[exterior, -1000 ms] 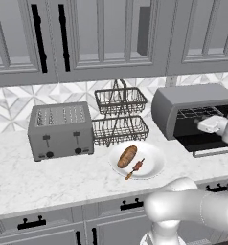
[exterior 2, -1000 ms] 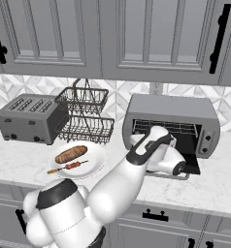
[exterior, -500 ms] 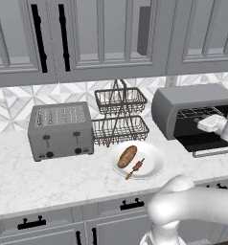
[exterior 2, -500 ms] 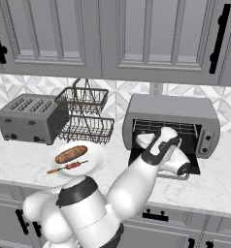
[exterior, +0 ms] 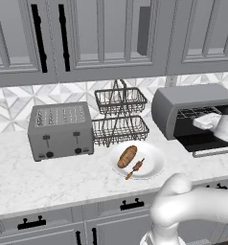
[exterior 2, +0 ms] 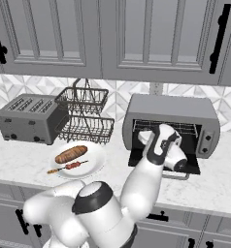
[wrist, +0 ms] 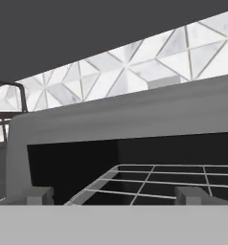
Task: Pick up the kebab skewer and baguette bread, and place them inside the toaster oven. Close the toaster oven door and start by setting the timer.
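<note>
Jaws (exterior 2: 145,137) stand spread wide and empty at the mouth of the toaster oven (exterior 2: 172,125), nearer the rack than a second ago. Its toaster oven door (exterior 2: 164,165) hangs open and flat, so loading is possible. Nothing has been picked up: the kebab skewer (exterior: 135,168) and baguette bread (exterior: 127,156) lie side by side on the white plate (exterior: 155,158), at about nine o'clock from the oven on the worktop (exterior: 49,179).

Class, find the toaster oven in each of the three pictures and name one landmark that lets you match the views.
Left base view: toaster oven at right, door down.
Right base view: right of centre, behind the arm.
Hand view: close up, rack inside.
Shared landmark: the wire baskets, left of it in every view.
</note>
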